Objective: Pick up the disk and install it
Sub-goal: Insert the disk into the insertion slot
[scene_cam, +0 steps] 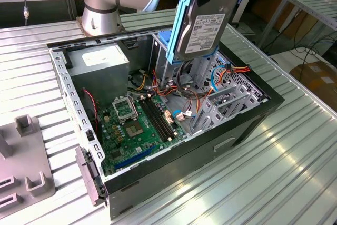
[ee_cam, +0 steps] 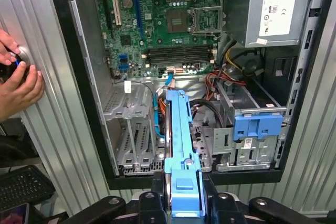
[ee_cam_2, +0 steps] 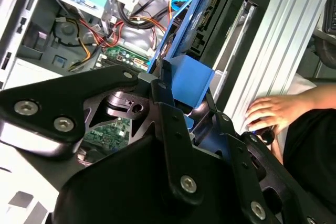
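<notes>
Where the claw (ee_cam: 181, 195) grips its upper end, the disk (scene_cam: 202, 22) hangs on edge above the open computer case (scene_cam: 242, 130), long axis nearly upright, lower end pointing down into it; farther off, a person's hand (ee_cam_2: 275, 111) sits beside the worktop (scene_cam: 263, 183).

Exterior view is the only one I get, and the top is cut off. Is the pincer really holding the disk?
Observer: Yes. In the first wrist view the pincer is clamped on the blue rail of the disk.
Operator: Is anybody close?
Observer: A person's hands are at the table edge beside the computer case, on something small and dark.
Operator: What's hiding behind the disk?
Observer: A blue latch on a metal cage inside the case.
</notes>
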